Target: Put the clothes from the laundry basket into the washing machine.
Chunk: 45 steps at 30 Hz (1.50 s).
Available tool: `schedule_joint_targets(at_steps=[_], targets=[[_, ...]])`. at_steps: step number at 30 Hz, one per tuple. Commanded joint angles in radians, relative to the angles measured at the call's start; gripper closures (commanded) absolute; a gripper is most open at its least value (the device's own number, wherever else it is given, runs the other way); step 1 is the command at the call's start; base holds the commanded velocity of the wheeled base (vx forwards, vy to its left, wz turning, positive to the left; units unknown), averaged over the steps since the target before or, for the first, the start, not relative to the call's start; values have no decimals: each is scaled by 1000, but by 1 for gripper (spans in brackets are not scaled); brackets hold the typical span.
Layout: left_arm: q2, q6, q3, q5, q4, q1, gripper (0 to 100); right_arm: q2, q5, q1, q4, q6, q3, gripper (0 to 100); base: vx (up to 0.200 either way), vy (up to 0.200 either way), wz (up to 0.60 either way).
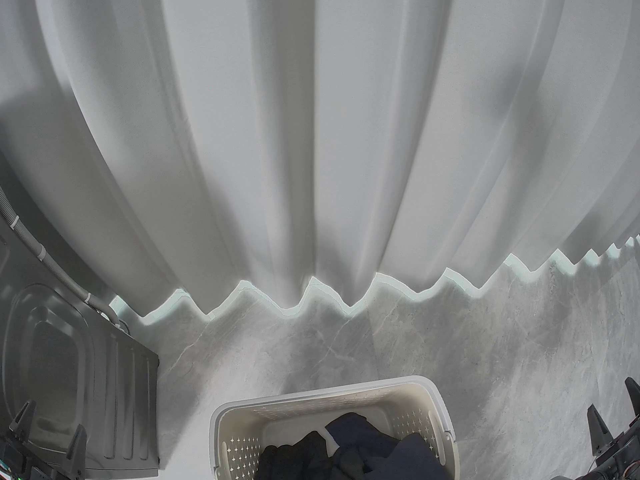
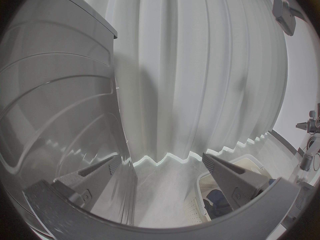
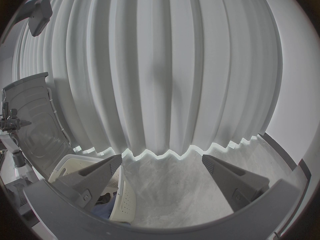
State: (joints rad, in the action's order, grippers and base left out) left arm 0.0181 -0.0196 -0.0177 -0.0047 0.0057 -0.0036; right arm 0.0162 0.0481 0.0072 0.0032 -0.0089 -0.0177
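A cream laundry basket stands on the floor at the bottom middle, holding dark clothes in black and navy. The grey washing machine stands at the left, its ribbed panel facing me. My left gripper is low at the left, in front of the machine, open and empty. My right gripper is low at the right, beside the basket, also open and empty. The left wrist view has its open gripper between the machine and the basket. Beyond the open right gripper lies the basket.
A white pleated curtain hangs across the whole background, its hem just above the grey marble floor. A hose runs down the machine's panel. Open floor lies between basket and curtain and to the basket's right.
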Motion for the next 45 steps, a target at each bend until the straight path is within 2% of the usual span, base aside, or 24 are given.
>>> schedule_joint_targets(at_steps=[1,15,45], targets=[[-18,0,16,0,0,1,0,-16,-1,0,0,0,15,0,0,0,0],[-17,-2,16,0,0,1,0,-16,-1,0,0,0,15,0,0,0,0],[-18,0,15,0,0,1,0,-16,1,0,0,0,15,0,-200,0,0]])
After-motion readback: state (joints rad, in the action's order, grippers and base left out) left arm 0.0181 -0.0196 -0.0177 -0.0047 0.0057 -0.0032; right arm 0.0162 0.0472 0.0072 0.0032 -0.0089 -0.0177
